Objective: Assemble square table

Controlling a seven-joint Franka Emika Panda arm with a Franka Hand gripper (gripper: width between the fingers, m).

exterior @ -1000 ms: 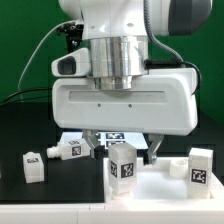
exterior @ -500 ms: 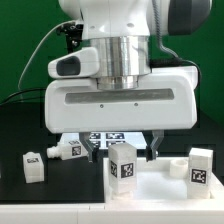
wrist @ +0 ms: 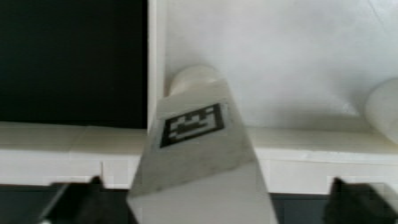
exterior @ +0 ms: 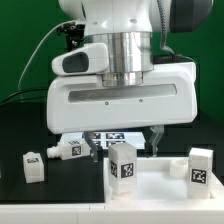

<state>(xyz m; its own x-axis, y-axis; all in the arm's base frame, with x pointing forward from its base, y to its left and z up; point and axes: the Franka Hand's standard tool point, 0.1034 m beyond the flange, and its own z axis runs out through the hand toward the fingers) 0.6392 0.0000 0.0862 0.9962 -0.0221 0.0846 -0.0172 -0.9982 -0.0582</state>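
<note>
- Claw (exterior: pixel 125 147) hangs wide open, gripping nothing, over an upright leg (exterior: pixel 122 163).
- Square table slab (exterior: pixel 160 186) carries that leg, at the tabletop's (exterior: pixel 18 135) near edge, toward its left corner in the exterior view.

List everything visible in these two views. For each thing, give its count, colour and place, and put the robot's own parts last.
tabletop slab: one, white, lying flat at the front of the exterior view.
upright leg: one, white with a black-and-white tag, standing on the slab, below the gripper.
tagged leg: one, white, at the exterior view's right, on the slab.
loose legs: two, white, on the table at the exterior view's left.
marker board: one, white with black tags, behind the upright leg.
table: one, black.
backdrop: one, green, at the rear.
gripper: one, white body, dark fingers, open, above the upright leg.
</note>
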